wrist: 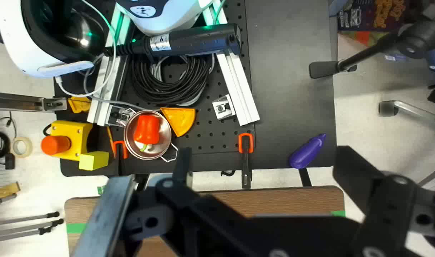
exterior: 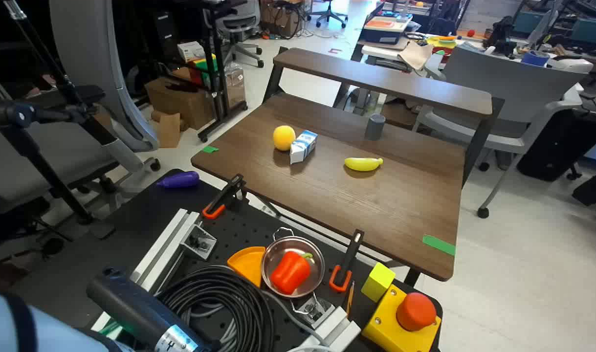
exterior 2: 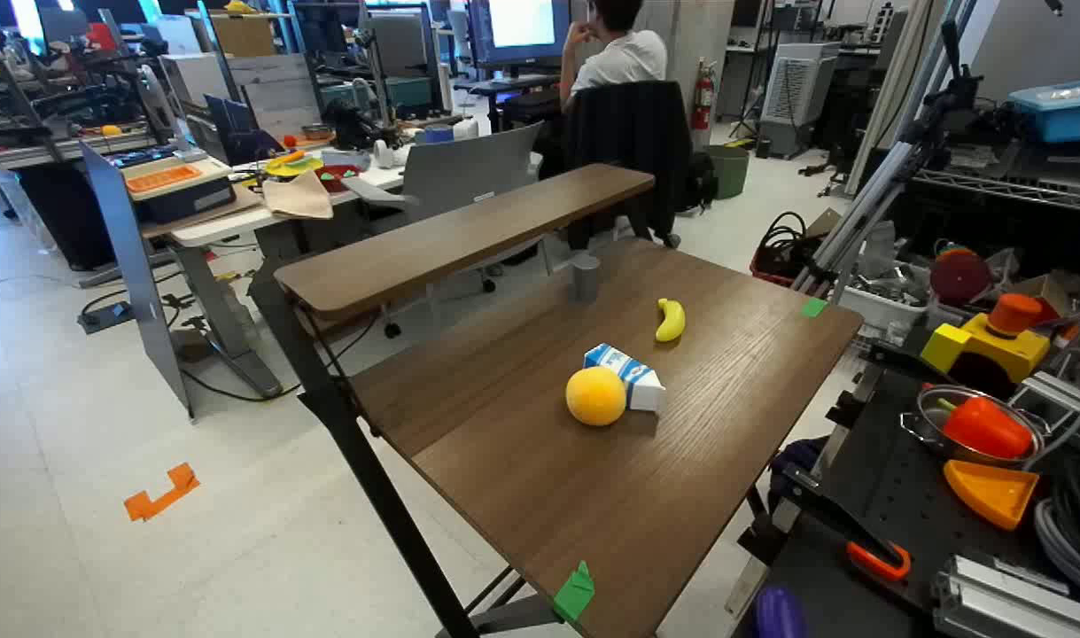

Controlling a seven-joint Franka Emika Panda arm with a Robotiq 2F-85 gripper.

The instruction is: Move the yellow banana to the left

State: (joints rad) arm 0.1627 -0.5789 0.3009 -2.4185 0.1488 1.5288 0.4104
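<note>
The yellow banana (exterior: pixel 363 164) lies on the brown wooden table (exterior: pixel 400 210), and shows in an exterior view toward the middle right of the tabletop. It also shows in an exterior view (exterior 2: pixel 671 322), lying apart from the other objects. The banana is out of view in the wrist view. My gripper (wrist: pixel 264 160) shows in the wrist view with its fingers wide apart and nothing between them. Below the gap I see the black pegboard bench's edge and a strip of the table. The gripper is out of view in both exterior views, far from the banana.
A round yellow-orange fruit (exterior: pixel 284 138) touches or nearly touches a blue-white carton (exterior: pixel 304 145). A grey cylinder (exterior: pixel 374 127) stands near the back, by a raised shelf (exterior: pixel 386 83). Black-orange clamps (exterior: pixel 346 261), a metal pan (exterior: pixel 317 249) with a red pepper (exterior: pixel 290 273) sit on the bench.
</note>
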